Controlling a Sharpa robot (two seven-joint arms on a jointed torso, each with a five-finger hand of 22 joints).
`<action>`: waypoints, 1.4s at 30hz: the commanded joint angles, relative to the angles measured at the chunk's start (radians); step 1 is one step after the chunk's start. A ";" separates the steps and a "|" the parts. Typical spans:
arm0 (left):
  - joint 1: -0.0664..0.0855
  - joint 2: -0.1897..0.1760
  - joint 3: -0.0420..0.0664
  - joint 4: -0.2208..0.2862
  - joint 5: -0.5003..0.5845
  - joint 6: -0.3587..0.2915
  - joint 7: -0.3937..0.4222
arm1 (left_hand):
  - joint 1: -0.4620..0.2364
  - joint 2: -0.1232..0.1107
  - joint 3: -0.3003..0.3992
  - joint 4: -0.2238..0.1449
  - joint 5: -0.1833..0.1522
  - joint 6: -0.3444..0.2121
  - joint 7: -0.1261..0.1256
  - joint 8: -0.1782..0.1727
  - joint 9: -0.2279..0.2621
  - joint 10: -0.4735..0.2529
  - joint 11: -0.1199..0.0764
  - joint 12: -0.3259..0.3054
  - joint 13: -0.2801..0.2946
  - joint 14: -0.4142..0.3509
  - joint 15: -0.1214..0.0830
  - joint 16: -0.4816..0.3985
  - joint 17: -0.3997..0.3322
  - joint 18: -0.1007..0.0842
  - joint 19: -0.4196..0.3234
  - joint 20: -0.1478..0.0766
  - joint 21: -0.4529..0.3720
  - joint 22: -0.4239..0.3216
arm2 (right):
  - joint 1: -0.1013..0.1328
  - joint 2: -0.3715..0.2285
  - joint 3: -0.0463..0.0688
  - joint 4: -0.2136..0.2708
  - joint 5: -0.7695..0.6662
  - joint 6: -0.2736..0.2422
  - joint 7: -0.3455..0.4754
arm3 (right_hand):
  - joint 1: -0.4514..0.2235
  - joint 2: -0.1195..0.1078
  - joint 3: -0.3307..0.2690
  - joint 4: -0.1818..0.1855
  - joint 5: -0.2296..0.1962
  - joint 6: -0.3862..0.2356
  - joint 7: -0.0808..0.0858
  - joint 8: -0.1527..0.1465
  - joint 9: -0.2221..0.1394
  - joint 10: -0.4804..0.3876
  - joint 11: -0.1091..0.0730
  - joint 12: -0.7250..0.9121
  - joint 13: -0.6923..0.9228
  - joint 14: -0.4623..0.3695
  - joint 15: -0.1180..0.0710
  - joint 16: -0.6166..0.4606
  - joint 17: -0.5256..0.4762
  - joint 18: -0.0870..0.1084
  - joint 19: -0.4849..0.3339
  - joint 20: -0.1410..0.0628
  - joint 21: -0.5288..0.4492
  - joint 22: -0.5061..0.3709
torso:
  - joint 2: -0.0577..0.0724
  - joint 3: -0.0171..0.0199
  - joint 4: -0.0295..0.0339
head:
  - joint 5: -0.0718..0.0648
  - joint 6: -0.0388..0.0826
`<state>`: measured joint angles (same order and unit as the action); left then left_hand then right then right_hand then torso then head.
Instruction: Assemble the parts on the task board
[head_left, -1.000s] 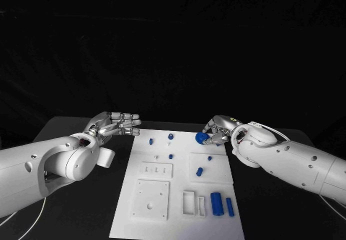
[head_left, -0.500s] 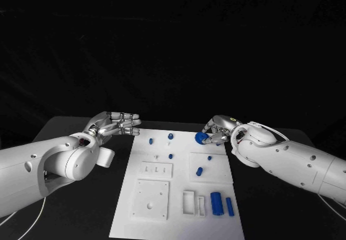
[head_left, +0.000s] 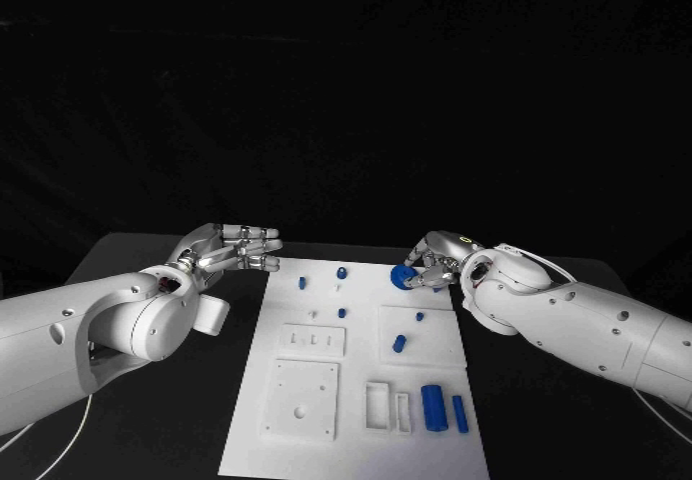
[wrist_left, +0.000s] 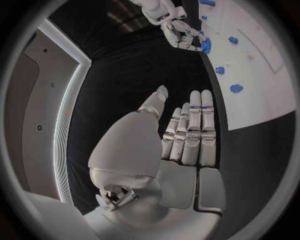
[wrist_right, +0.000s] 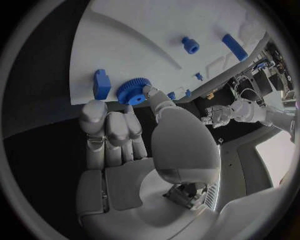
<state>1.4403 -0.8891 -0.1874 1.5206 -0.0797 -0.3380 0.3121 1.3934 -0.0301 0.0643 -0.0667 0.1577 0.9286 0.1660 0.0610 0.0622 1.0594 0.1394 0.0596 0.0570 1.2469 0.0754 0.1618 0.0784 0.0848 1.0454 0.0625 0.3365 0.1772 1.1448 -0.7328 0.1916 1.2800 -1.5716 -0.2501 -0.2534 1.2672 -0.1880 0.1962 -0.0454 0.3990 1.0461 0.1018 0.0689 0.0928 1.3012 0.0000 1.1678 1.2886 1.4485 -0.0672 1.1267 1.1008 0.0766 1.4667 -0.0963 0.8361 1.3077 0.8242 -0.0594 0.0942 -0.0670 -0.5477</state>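
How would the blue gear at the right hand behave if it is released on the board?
The blue gear, with the right hand at it, looks rigid and light. Flat and round, it would likely lie stable on its face, but might roll on edge. Its toothed rim probably helps grip.

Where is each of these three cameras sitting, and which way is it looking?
Head view: on the robot's head, looking down at the task board; both white arms enter from the sides.
Left wrist view: behind the left hand, facing along its straight fingers over the black table.
Right wrist view: behind the right hand, facing the board's far corner, where it holds a blue gear.
Shared: all three show the board and the gear; each wrist view also catches the other hand.
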 joint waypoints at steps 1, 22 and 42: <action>0.002 0.002 0.001 0.001 -0.004 0.017 0.006 | -0.002 0.009 0.000 -0.006 -0.006 -0.006 -0.001 0.000 -0.001 -0.006 -0.001 0.000 0.002 0.002 0.007 0.003 -0.001 -0.003 -0.003 0.003 0.003 -0.001 | -0.001 0.004 0.000 -0.003 -0.009 0.002 -0.006 | -0.002 -0.004 -0.005 0.006 -0.007 0.000 0.001 -0.005 -0.001 0.005 0.002 0.001 0.000 0.005 -0.001 0.003 0.001 0.011 0.050 0.007 0.004 0.102 | 0.000 0.0007 -0.0001 | 0.000 -0.002; 0.002 0.000 0.001 0.003 -0.006 0.018 0.003 | -0.002 0.009 0.000 -0.006 -0.006 -0.006 -0.001 0.000 -0.001 -0.006 -0.001 0.000 0.002 0.002 0.007 0.003 -0.001 -0.003 -0.003 0.003 0.003 -0.001 | -0.004 0.024 0.000 -0.025 -0.061 0.019 -0.007 | 0.012 -0.003 0.012 -0.006 -0.022 0.008 0.000 -0.006 -0.001 0.008 0.001 0.005 0.004 0.006 -0.001 0.006 0.009 0.009 0.048 0.006 0.015 0.103 | 0.000 0.0013 -0.0011 | 0.003 -0.010; 0.002 0.002 0.001 0.001 -0.006 0.020 0.002 | -0.002 0.010 -0.001 -0.005 -0.006 -0.006 -0.001 0.000 -0.001 -0.006 0.000 0.000 0.002 0.002 0.007 0.003 -0.001 -0.003 -0.003 0.003 0.005 -0.003 | -0.019 0.028 -0.004 0.007 -0.146 0.012 -0.035 | -0.007 -0.005 0.089 -0.047 0.000 0.067 -0.013 -0.006 -0.003 0.022 -0.009 0.021 0.020 0.007 -0.008 0.007 0.016 0.002 0.047 0.000 0.027 0.105 | 0.000 0.0000 -0.0012 | 0.002 -0.017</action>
<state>1.4403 -0.8890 -0.1875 1.5200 -0.0817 -0.3331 0.3095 1.3934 -0.0302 0.0643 -0.0667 0.1577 0.9286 0.1660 0.0610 0.0622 1.0594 0.1394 0.0596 0.0570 1.2469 0.0753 0.1619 0.0784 0.0847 1.0454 0.0625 0.3365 0.1751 1.1337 -0.7043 0.1935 1.2877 -1.6827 -0.2648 -0.2734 1.2699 -0.1912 0.2783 -0.0916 0.3950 1.1058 0.0893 0.0565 0.0892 1.3172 -0.0091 1.1851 1.3071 1.4513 -0.0699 1.1302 1.1155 0.0753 1.4667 -0.0963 0.8579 1.3074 0.8241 -0.0591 0.0938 -0.0645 -0.5645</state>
